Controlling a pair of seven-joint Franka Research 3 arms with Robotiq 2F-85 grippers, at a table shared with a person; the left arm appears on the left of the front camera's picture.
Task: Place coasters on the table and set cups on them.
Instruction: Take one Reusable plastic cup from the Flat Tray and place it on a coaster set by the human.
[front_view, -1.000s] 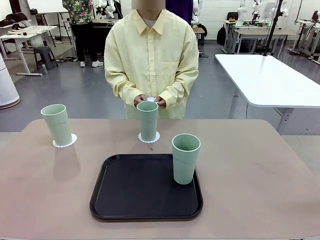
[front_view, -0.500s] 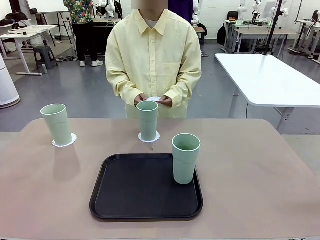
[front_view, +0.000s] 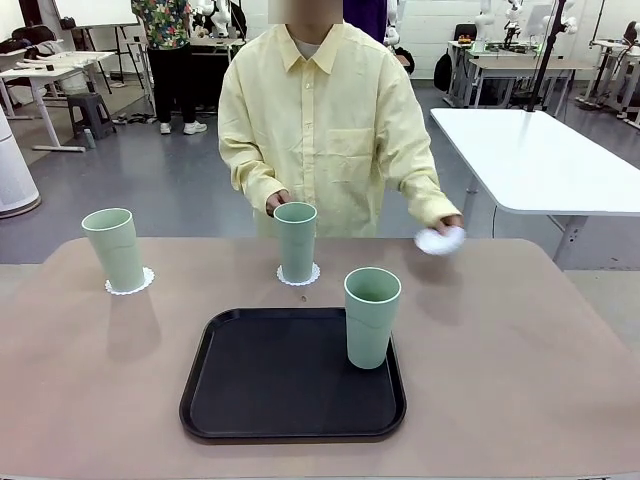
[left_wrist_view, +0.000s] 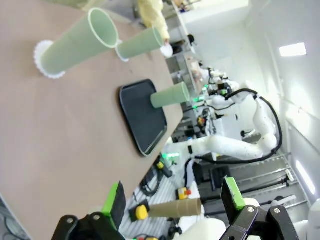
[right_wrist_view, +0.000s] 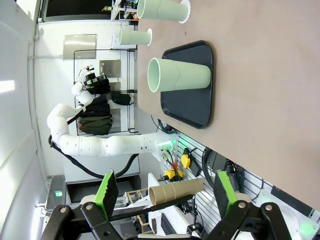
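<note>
Three pale green cups stand on the beige table (front_view: 520, 340). The left cup (front_view: 114, 249) rests on a lacy white coaster (front_view: 131, 283). The middle cup (front_view: 296, 241) sits on a second coaster (front_view: 299, 276). The third cup (front_view: 371, 316) stands in the black tray (front_view: 280, 380). The person's hand (front_view: 448, 226) holds a third coaster (front_view: 438, 240) just above the table's far right. My left gripper (left_wrist_view: 175, 200) is open, off the table's edge, with the cups (left_wrist_view: 75, 42) far ahead. My right gripper (right_wrist_view: 164, 192) is open too, with the tray cup (right_wrist_view: 179, 75) ahead.
A white-topped table (front_view: 540, 160) stands behind at the right. The person in a yellow shirt (front_view: 325, 130) stands at the far edge. The tray's left half is bare. Beige tabletop lies free to the right of the tray.
The person's hand has swung from behind the middle cup out to the right, carrying the white coaster over the table's far right. Cups and grippers have not moved.
</note>
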